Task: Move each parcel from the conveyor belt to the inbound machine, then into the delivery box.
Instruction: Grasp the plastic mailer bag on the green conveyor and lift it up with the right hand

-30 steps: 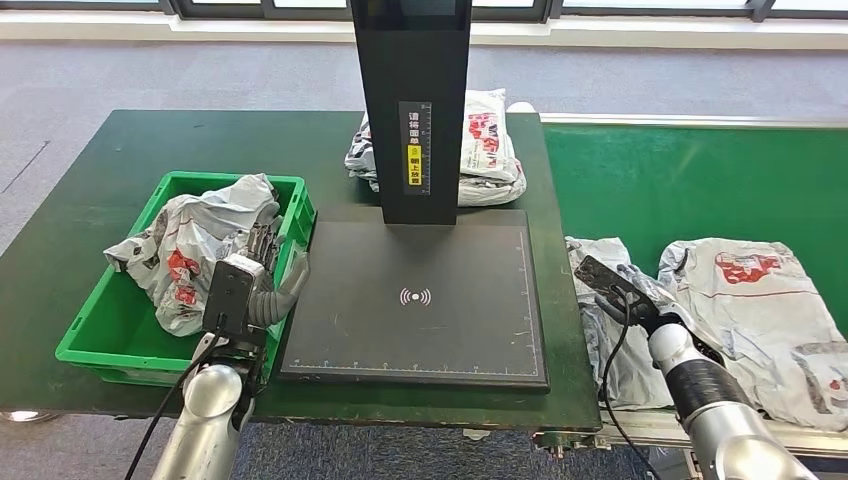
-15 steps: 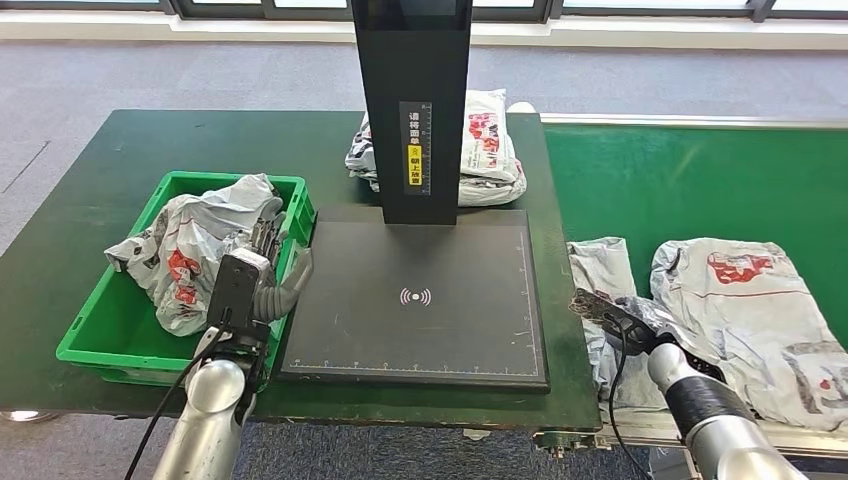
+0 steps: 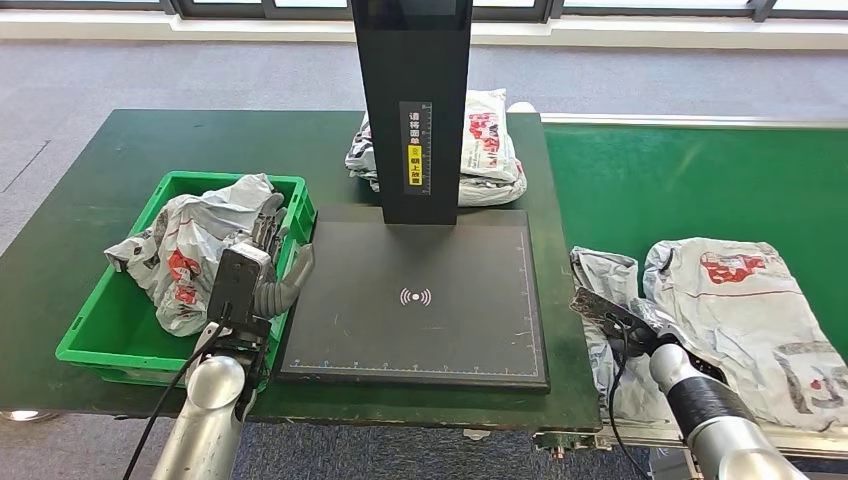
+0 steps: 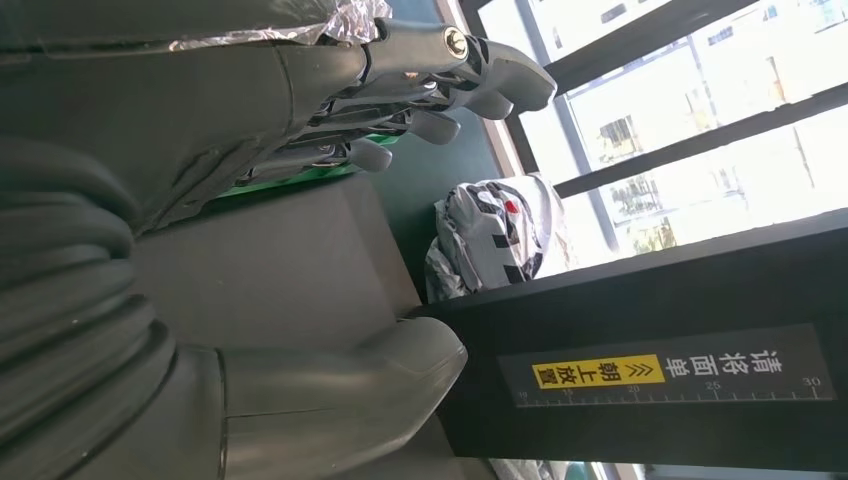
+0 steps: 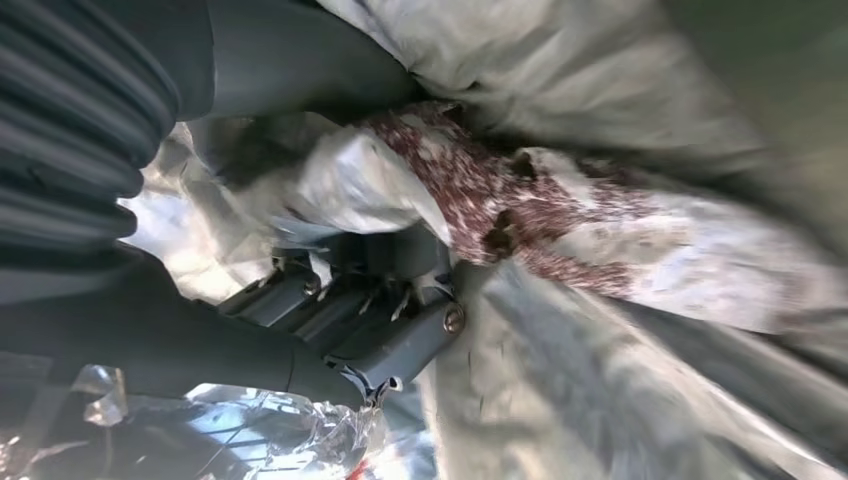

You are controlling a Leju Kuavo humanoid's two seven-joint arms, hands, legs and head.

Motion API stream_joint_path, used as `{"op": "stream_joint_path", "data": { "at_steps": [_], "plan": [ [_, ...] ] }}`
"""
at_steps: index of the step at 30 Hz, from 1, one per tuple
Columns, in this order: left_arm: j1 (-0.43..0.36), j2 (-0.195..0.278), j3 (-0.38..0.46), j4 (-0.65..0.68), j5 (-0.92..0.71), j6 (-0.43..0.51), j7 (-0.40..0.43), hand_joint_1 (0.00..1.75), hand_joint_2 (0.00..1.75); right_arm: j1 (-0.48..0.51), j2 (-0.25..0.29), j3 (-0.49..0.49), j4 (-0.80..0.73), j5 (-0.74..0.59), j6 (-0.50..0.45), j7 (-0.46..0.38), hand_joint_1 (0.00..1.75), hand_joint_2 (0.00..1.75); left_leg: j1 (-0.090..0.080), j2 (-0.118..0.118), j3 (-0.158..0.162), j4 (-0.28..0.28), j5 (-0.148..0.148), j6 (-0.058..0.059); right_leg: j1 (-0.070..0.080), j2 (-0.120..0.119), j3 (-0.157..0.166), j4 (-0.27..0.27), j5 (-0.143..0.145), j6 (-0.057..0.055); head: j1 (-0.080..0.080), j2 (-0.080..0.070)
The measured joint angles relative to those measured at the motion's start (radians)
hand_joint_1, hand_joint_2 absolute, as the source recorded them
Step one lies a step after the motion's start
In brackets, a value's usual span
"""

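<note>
Head view had my left hand [image 3: 262, 268] raised over the inner edge of the green delivery box [image 3: 92, 338], right at the seam with the black inbound machine [image 3: 420, 300]. It held nothing; left wrist view showed the fingers [image 4: 440, 95] spread apart and the thumb [image 4: 350, 375] out to the side over the scan plate. One crumpled grey parcel in the box [image 3: 185, 250] lay heaped against the box's far and inner walls, just beside my left fingers, not gripped. The machine's black post [image 3: 412, 110] stood at the plate's far edge with a yellow label on it. Behind the post, a stack of parcels [image 3: 490, 150] sat on the dark green table [image 3: 60, 220].

My right hand [image 3: 622, 318] was down on the green conveyor belt [image 3: 700, 180], on the near parcel [image 3: 605, 280] just past the plate's right edge. Right wrist view showed my fingers [image 5: 370, 330] curled into the crinkled grey wrap with the thumb pressed on the other side, so it was gripping that parcel; blurred there, hard to tell how firm. A larger parcel [image 3: 740, 300] with red print lay flat on the belt, touching the near one on its right.
</note>
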Motion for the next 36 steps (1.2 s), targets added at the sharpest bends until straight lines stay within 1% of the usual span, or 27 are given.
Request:
{"op": "stream_joint_path", "data": {
  "at_steps": [3,5,7,9,10,11,13,15,17,20,28,31,36],
  "plan": [
    [0.003,0.000,0.000,-0.006,0.000,0.000,0.000,0.00,1.75,-0.005,0.001,-0.008,0.000,-0.068,0.029,-0.046,1.75,1.75,0.000,0.000,0.000,0.000,0.000,0.000,0.000,0.000,0.000,0.000,0.000,0.000,0.000,0.000],
    [0.005,0.000,0.000,-0.010,0.000,0.000,0.000,0.00,1.75,-0.007,0.003,-0.019,0.000,-0.136,0.075,-0.088,1.75,1.75,0.000,0.000,0.000,0.000,0.000,0.000,0.000,0.000,0.000,0.000,0.000,0.000,0.000,0.000],
    [0.009,0.001,0.000,-0.013,0.003,0.000,-0.008,0.00,1.75,-0.009,0.008,-0.051,-0.001,-0.284,0.175,-0.162,1.75,1.75,0.000,0.000,0.000,0.000,0.000,0.000,0.000,0.000,0.000,0.000,0.000,0.000,0.000,0.000],
    [0.013,0.002,0.000,-0.013,0.009,0.001,-0.025,0.00,1.75,-0.007,0.018,-0.103,-0.010,-0.491,0.297,-0.228,1.75,1.75,0.000,0.000,0.000,0.000,0.000,0.000,0.000,0.000,0.000,0.000,0.000,0.000,0.000,0.000],
    [0.015,0.003,0.000,-0.012,0.011,0.002,-0.035,0.00,1.75,-0.005,0.024,-0.129,-0.019,-0.592,0.344,-0.243,1.75,1.75,0.000,0.000,0.000,0.000,0.000,0.000,0.000,0.000,0.000,0.000,0.000,0.000,0.000,0.000],
    [0.016,0.003,0.001,-0.010,0.013,0.005,-0.044,0.00,1.75,-0.002,0.032,-0.153,-0.030,-0.687,0.379,-0.248,1.75,1.75,0.000,0.000,-0.001,0.000,0.000,0.000,0.000,0.000,0.000,0.000,0.000,0.000,0.000,0.000],
    [0.017,0.004,0.001,-0.005,0.016,0.009,-0.060,0.00,1.75,0.005,0.047,-0.186,-0.059,-0.841,0.409,-0.236,1.75,1.75,0.000,0.000,-0.001,0.000,0.000,0.000,0.000,0.000,-0.001,0.000,0.000,0.000,0.000,0.000],
    [0.017,0.006,0.002,0.003,0.022,0.012,-0.072,0.00,1.75,0.013,0.058,-0.205,-0.093,-0.965,0.415,-0.218,1.75,1.75,0.000,0.000,-0.001,0.000,0.000,0.000,0.001,0.000,-0.001,0.000,0.000,0.000,0.000,0.000],
    [0.017,0.009,0.006,0.010,0.028,0.012,-0.079,0.00,1.75,0.020,0.066,-0.217,-0.126,-1.058,0.415,-0.204,1.75,1.75,0.000,0.000,-0.001,0.000,0.000,0.000,0.001,0.000,-0.001,0.000,0.000,0.000,0.000,0.000],
    [0.016,0.012,0.011,0.020,0.032,0.012,-0.085,0.00,1.75,0.035,0.072,-0.222,-0.170,-1.139,0.412,-0.193,1.75,1.75,0.000,0.000,-0.001,0.000,0.000,0.000,0.001,0.000,-0.001,0.000,0.000,0.000,0.000,0.000],
    [0.012,0.014,0.016,0.031,0.035,0.014,-0.086,0.00,1.75,0.057,0.081,-0.222,-0.252,-1.260,0.383,-0.183,1.75,1.75,0.000,0.000,-0.001,0.000,0.000,0.000,0.000,0.000,-0.001,0.000,0.000,0.001,0.000,0.000],
    [0.011,0.014,0.016,0.032,0.038,0.014,-0.086,0.00,1.75,0.054,0.085,-0.222,-0.282,-1.292,0.375,-0.174,1.75,1.75,0.000,0.000,-0.001,0.000,0.000,0.000,0.000,0.000,-0.001,0.000,0.000,0.001,0.000,0.000],
    [0.011,0.014,0.016,0.033,0.039,0.014,-0.086,0.00,1.75,0.048,0.097,-0.222,-0.325,-1.307,0.358,-0.158,1.75,1.75,0.000,0.000,-0.001,0.000,0.000,0.000,0.000,0.000,-0.001,0.000,0.000,0.001,0.000,0.000]
  ]
}}
